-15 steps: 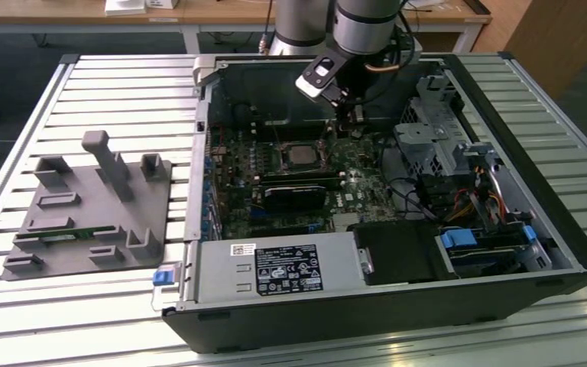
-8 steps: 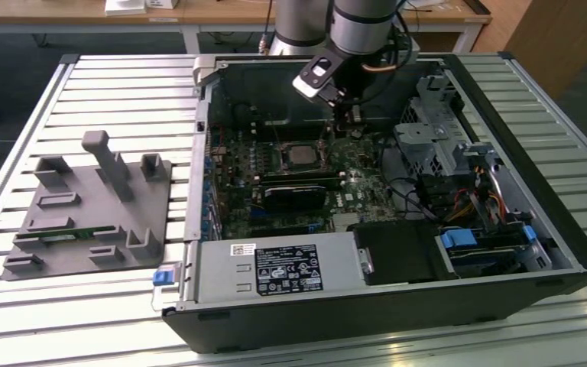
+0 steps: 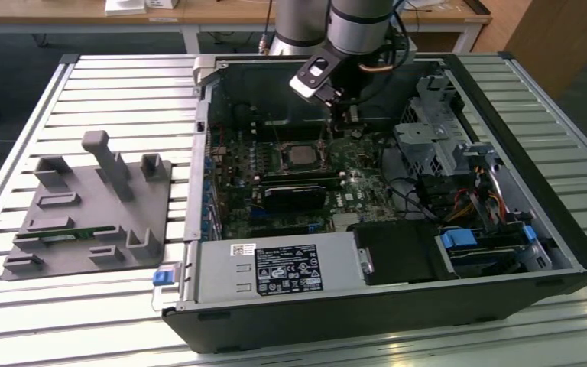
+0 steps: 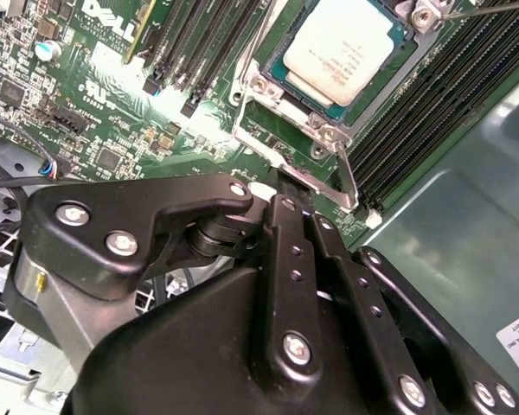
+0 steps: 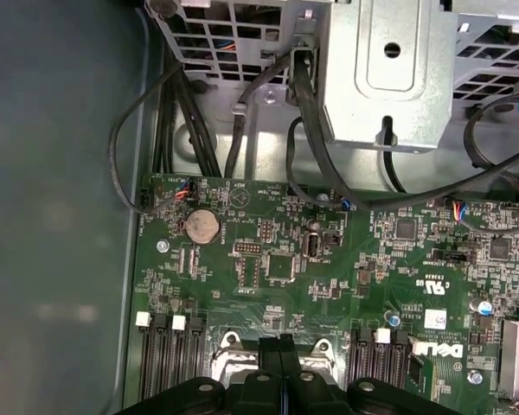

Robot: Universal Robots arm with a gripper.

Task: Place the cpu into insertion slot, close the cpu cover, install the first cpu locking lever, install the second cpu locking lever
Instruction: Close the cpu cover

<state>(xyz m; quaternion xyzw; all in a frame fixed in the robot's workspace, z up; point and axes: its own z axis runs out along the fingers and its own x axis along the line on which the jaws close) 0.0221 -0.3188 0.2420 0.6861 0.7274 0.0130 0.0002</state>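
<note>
My gripper point(image 4: 287, 180) has its fingers pressed together with nothing between them. Its tip is down at the board, just beside the front tongue of the cpu cover point(image 4: 285, 112). The cpu point(image 4: 346, 45) lies flat inside that frame, directly beyond the fingertips, across the tongue.

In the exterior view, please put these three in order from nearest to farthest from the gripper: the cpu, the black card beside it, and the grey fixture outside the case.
1. The cpu, on the green board, next to the gripper.
2. The black card, on the cpu's far side from the gripper.
3. The grey fixture, outside the case, at the exterior view's left.
</note>
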